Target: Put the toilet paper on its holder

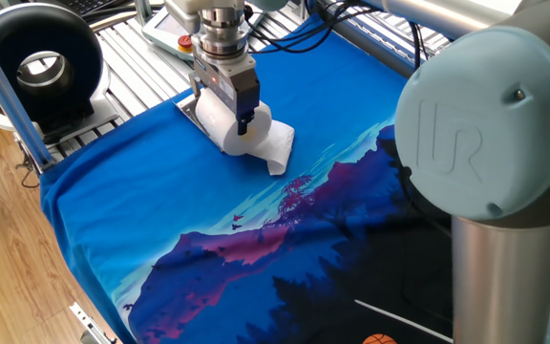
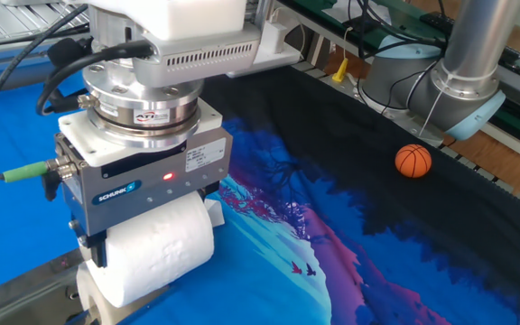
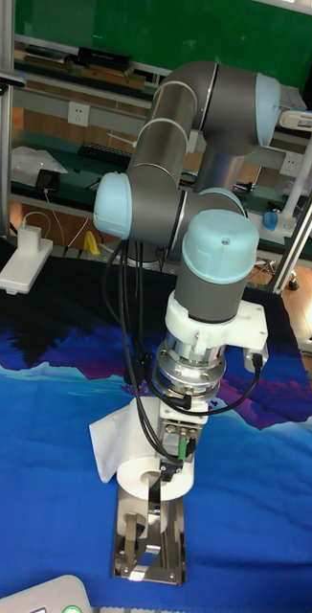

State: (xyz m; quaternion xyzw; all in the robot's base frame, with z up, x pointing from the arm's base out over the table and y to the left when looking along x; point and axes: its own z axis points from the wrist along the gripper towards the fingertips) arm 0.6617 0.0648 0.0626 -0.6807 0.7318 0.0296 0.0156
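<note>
Sitting between the gripper (image 2: 143, 248) fingers, toilet paper (image 2: 159, 248), gripped.

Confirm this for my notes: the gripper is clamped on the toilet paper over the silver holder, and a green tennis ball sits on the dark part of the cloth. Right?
Not quite. The ball is an orange basketball, not a green tennis ball, as the other fixed view shows. The rest holds: the gripper is clamped on the toilet paper over the silver holder, and the ball sits on the cloth's dark part.

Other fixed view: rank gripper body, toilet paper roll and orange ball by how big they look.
1. Gripper body, though it sits nearest the camera.
2. Toilet paper, slightly smaller.
3. Orange ball, smallest, but farther away.
</note>
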